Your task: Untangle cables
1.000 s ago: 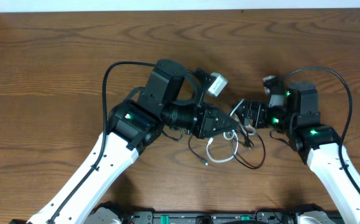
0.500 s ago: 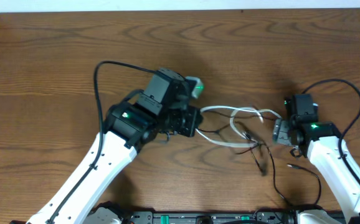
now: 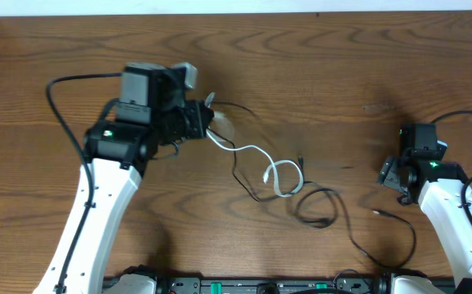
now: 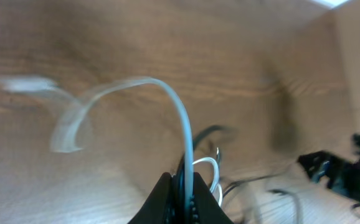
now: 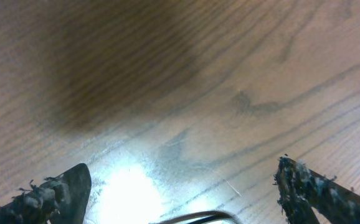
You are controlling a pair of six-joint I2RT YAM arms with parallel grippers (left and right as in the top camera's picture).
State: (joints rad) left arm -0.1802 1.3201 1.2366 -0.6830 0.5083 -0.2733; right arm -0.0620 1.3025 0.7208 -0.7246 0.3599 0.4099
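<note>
Left gripper [image 3: 210,122]: upper left of the overhead view; jaws together, clamped on one end of the white cable [image 3: 252,149]; in the left wrist view the cable rises from between the closed fingers [image 4: 167,194] and arches away, blurred; a dark strand runs beside it, and I cannot tell whether that is pinched too.
Right gripper [image 3: 391,173]: right edge of the overhead view, close to the free end of a black cable; jaws wide apart and holding nothing; its wrist view shows bare table [image 5: 186,74] between the fingertips, with only a sliver of dark cable at the bottom edge.
White cable: runs from the left gripper down to the right and ends in a small loop at the middle of the frame.
Black cables [image 3: 322,193]: thin strands at the middle and lower right; one passes by the white loop, another curls just right of it and trails toward the bottom right corner.
Done so far: as I judge it, the bundle is drawn out flat instead of knotted; the lower right tail lies free.
Left to do: the white loop and the black strands appear to cross at the centre; the cables need pulling fully apart there.
</note>
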